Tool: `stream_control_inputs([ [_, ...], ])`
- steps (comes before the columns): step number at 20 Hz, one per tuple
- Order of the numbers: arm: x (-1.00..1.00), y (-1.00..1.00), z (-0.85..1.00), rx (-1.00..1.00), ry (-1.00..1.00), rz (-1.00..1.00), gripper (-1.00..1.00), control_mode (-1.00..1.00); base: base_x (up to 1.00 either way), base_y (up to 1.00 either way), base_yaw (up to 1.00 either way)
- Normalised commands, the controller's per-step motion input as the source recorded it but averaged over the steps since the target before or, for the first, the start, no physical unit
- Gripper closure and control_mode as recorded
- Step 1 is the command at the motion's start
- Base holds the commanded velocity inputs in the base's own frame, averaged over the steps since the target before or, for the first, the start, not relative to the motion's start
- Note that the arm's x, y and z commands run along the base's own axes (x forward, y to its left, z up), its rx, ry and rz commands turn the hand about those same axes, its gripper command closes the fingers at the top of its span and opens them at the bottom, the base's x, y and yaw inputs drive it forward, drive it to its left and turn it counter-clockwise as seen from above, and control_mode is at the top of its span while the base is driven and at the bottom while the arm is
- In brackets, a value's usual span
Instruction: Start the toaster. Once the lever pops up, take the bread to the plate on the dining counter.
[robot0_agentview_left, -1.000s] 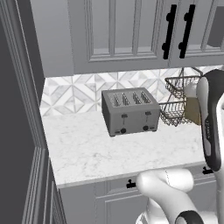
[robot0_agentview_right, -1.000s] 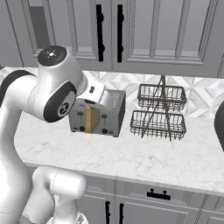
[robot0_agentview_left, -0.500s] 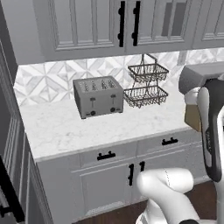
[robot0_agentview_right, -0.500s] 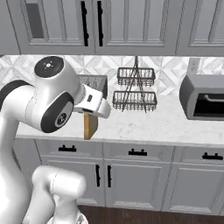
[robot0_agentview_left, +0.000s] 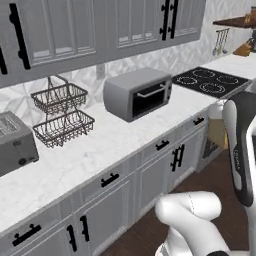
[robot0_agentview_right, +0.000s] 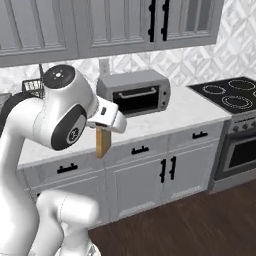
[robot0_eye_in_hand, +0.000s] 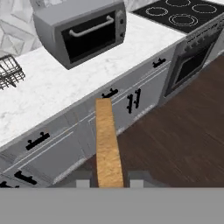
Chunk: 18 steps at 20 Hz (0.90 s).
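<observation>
My gripper is shut on the bread, a golden-tan slice seen edge-on that sticks out between the two fingertips. In the right base view the bread hangs below the hand, in front of the worktop's edge and off the counter. The left base view shows the bread beside the arm at the right. The grey toaster stands at the far left of the marble worktop. Its lever is too small to make out. The plate and the dining counter are out of view.
A grey toaster oven sits on the worktop, with a two-tier wire basket to its left. A black cooktop with an oven below lies to the right. Grey cabinets line the front, above a dark wood floor.
The whole picture has shifted as the base turned: toaster and basket slid left, toaster oven and cooktop came into view. The bread stays in the shut gripper.
</observation>
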Motion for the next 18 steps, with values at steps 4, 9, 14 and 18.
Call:
stream_control_inputs([
  [4, 0.0, 0.0, 0.0, 0.0, 0.0, 0.0, 1.0, 1.0, 0.0, -0.76, -0.72],
  [9, 0.0, 0.0, 0.0, 0.0, 0.0, 0.0, 1.0, 1.0, 0.24, -0.81, -0.61],
  [14, 0.0, 0.0, 0.0, 0.0, 0.0, 0.0, 1.0, 1.0, 0.56, -0.83, -0.5],
  [18, 0.0, 0.0, 0.0, 0.0, 0.0, 0.0, 1.0, 1.0, 0.83, -0.73, -0.43],
])
